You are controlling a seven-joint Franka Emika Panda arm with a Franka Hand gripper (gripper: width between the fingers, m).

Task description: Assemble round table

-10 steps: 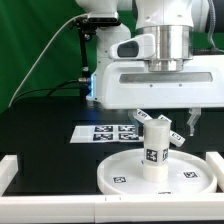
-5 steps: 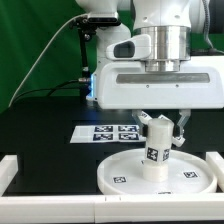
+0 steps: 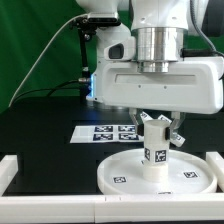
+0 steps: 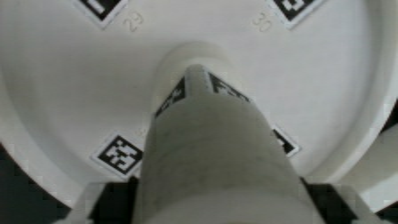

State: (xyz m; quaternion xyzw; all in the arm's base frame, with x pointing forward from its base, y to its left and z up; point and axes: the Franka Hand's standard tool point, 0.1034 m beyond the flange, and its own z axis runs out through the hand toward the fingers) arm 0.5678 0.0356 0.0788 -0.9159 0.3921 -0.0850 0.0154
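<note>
One pincer (image 3: 156, 130) clamped on the leg (image 3: 154, 156), upright on the disc (image 3: 120, 178) by the near edge of the tabletop (image 3: 40, 130); best screwed home kept vertical.

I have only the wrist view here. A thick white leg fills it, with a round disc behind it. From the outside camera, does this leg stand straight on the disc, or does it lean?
Observer: The leg looks upright, standing at the middle of the disc.
Operator: Where along the leg does the claw hold it?
Observer: The claw grips the top end of the leg, with one finger on each side.
Operator: What else lies near the disc?
Observer: The marker board lies flat on the black table, behind the disc and toward the exterior view's left.
</note>
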